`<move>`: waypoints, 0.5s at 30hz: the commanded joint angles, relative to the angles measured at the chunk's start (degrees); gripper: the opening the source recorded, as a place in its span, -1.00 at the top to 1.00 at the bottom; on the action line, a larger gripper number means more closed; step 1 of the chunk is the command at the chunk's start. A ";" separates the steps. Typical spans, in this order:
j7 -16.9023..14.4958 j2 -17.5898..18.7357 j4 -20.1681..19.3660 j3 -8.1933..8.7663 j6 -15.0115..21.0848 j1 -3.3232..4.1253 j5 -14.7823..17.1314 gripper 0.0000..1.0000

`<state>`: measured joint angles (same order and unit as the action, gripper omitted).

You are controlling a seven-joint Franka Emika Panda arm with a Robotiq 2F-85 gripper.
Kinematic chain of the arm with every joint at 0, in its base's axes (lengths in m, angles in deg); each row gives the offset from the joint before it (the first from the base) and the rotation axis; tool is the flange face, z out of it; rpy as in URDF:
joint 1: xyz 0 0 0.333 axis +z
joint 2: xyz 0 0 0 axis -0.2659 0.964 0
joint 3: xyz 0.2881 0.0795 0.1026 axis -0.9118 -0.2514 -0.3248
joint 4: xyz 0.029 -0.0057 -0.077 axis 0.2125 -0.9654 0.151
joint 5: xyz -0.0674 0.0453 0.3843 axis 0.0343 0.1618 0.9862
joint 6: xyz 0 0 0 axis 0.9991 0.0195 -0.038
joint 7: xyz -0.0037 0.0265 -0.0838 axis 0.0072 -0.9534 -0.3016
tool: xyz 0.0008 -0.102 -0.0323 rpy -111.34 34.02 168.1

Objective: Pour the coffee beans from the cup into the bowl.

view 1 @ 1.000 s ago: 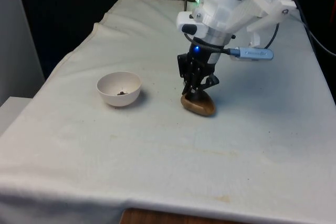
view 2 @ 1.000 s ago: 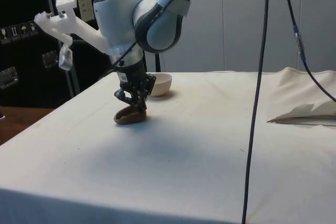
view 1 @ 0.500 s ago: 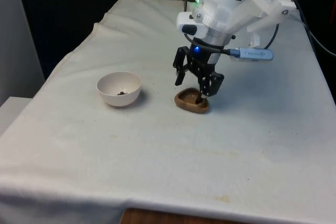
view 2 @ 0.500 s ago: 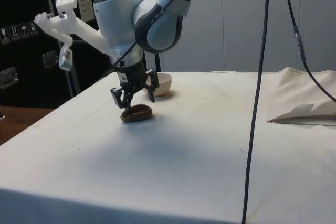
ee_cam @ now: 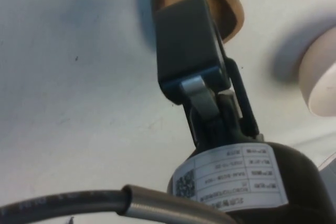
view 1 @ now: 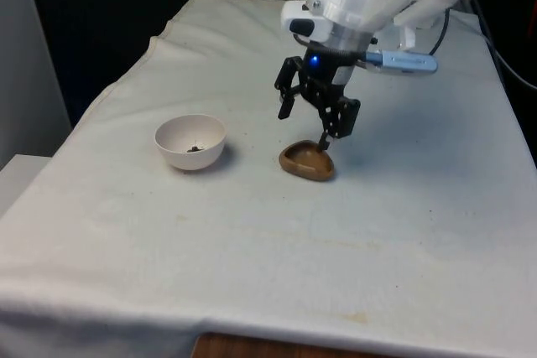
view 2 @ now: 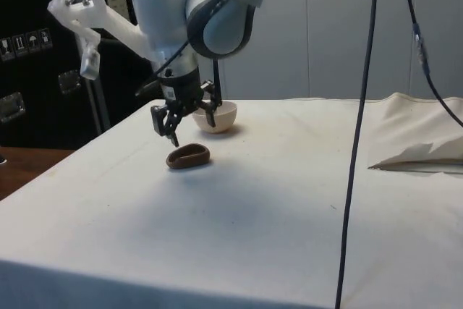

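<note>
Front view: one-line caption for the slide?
Open gripper hovers above the brown cup on the white cloth, white bowl apart.

A dark gripper finger (ee_cam: 186, 40) hangs over the white cloth (ee_cam: 73, 103), its tip overlapping the brown wooden cup (ee_cam: 223, 1), with the white bowl's rim (ee_cam: 317, 77) nearby.

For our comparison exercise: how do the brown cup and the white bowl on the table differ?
The cup is brown and low; the bowl is white, deeper and rounder. The cup sits just below the open gripper; the bowl stands apart, toward the front view's left. The bowl holds a few dark beans; I cannot tell what the cup holds. Both rest on the white cloth, openings up.
</note>
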<state>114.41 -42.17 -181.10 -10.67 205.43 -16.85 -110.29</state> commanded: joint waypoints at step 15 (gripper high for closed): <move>-2.41 -6.02 -3.09 0.52 -0.06 -0.63 1.43 -1.00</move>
<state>112.87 -47.79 -183.73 -9.59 205.03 -16.85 -109.72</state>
